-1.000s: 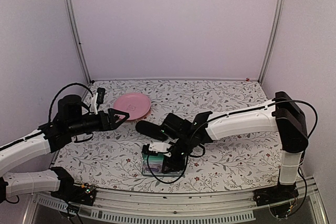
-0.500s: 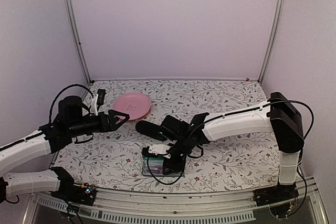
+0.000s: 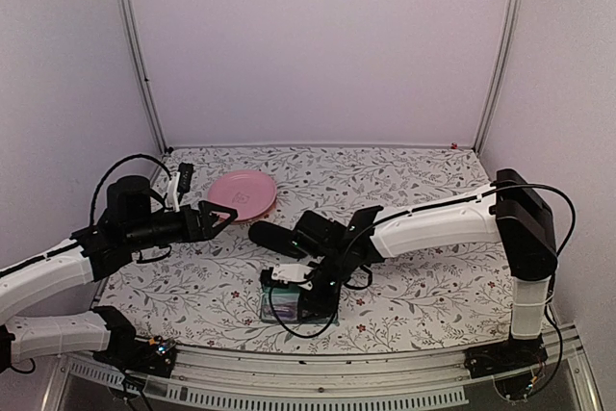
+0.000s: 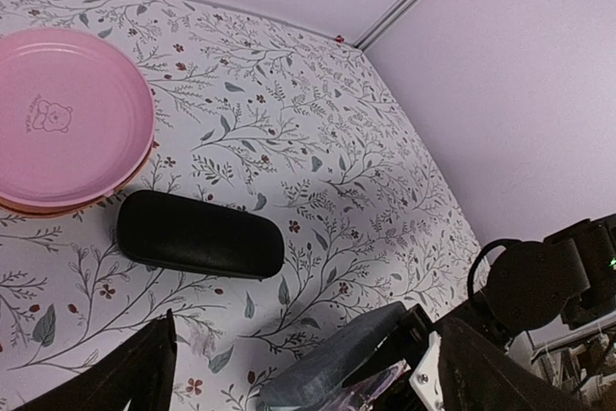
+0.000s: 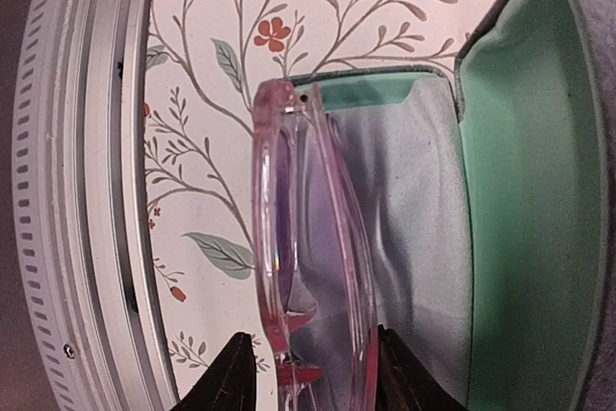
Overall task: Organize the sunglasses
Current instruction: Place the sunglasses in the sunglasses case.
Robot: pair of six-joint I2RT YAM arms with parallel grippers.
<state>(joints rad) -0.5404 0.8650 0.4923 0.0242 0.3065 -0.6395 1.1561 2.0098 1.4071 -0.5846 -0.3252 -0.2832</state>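
The sunglasses (image 5: 308, 238), a pale translucent pink pair, stand on edge over the light blue cloth (image 5: 423, 238) inside the open grey-blue case (image 5: 529, 190), which has a green lining. My right gripper (image 5: 308, 382) straddles them with its jaws open. A narrow gap shows beside one finger (image 5: 236, 377), while the other finger sits right at the frame. In the top view the right gripper (image 3: 303, 286) hangs over the case (image 3: 298, 305) near the front edge. My left gripper (image 3: 223, 214) hovers open and holds nothing, left of the case (image 4: 337, 363).
A shut black oval case (image 3: 274, 238) lies behind the grey-blue one and also shows in the left wrist view (image 4: 197, 235). A pink plate (image 3: 243, 192) sits at the back left. The table's metal front rail (image 5: 87, 190) runs close beside the open case.
The right gripper's jaws have spread wider around the pink sunglasses. The right arm shifted slightly left. The left arm has stayed put.
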